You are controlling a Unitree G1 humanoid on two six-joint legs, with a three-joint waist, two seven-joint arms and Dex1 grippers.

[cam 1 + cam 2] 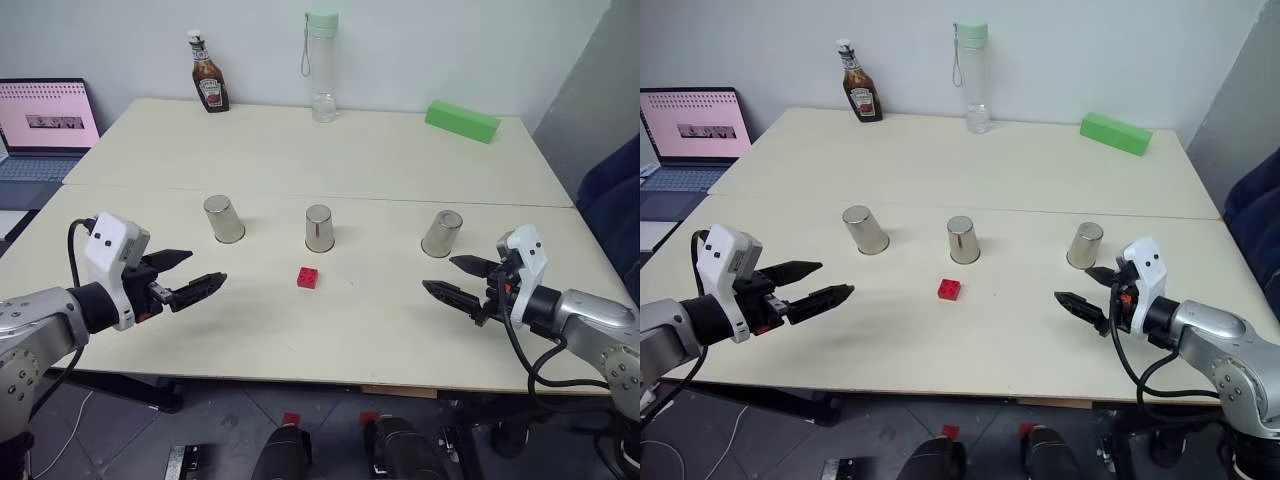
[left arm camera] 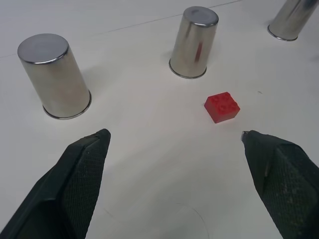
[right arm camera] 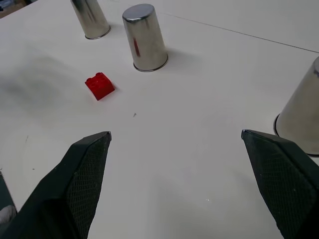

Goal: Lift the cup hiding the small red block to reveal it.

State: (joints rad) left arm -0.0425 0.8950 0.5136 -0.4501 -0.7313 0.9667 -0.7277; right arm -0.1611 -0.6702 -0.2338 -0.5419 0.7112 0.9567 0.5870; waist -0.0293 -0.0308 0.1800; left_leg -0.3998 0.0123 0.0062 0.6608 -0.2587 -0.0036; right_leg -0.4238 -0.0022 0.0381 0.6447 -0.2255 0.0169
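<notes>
The left gripper (image 1: 193, 275) hangs above the near left part of the table (image 1: 400, 160), its two black fingers spread wide apart with nothing between them, pointing toward the table's middle; the right gripper (image 1: 452, 281) hangs above the near right part, its fingers likewise parted and empty, pointing in toward the middle from the other side; both are clear of the tabletop's objects, touching none of them.

Between the two grippers, out in the open on the pale tabletop, lies the small red block (image 1: 309, 278), studs up, uncovered; it sits just in front of the middle cup (image 1: 319, 228), near it but apart from it, and its red shows mirrored in that cup's shiny side in both wrist views.

Three silver cups stand mouth-down in a row across the table: the left cup (image 1: 223, 218) nearest the left gripper, the middle cup, and the right cup (image 1: 442, 233) just beyond the right gripper's fingertips; all three rest on the surface, well apart from each other.

Farther back, near the wall, stand a ketchup bottle (image 1: 208, 72) at the left and a clear bottle with a green cap (image 1: 322, 66) toward the centre; a long green block (image 1: 462, 121) lies at the far right; an open laptop (image 1: 45, 125) sits off the table's left edge.
</notes>
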